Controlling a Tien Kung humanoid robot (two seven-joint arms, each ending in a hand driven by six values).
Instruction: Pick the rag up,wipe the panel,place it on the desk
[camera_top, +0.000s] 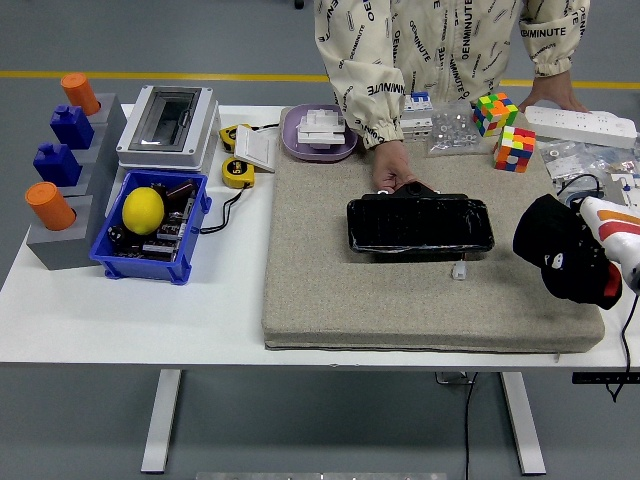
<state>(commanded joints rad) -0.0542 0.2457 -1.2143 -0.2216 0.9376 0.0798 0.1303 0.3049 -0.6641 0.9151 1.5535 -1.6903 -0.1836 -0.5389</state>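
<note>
- Black cloth — the rag (558, 255) — sits bunched in the right hand (585, 262), just to the right of the panel (420, 224) and over the right part of the grey mat (420, 300).
- Right hand's fingers appear clenched around the rag; the cloth covers them, so the exact hold cannot be made out.
- Glossy and dark, the panel lies flat on the mat, its long side running left to right; the rag is near the panel's right end but apart from it.
- At the panel's far left corner a person's hand (392, 176) rests on the edge, seemingly steadying it — the person stands beyond the panel, at the far side of the tabletop (130, 310).
- Left hand is out of view.
- Step in hand, as I judge it: the pick-up looks done and the wipe is not yet begun, since the cloth has no contact with the panel.
- Next move calls for bringing the rag leftward and down onto the panel's right end, then sweeping along its length, keeping clear of the person's hand and pressing lightly enough not to push the panel along the mat.
- A small white piece (459, 270) lies just in front of the panel's right end; the sweep should avoid it.
</note>
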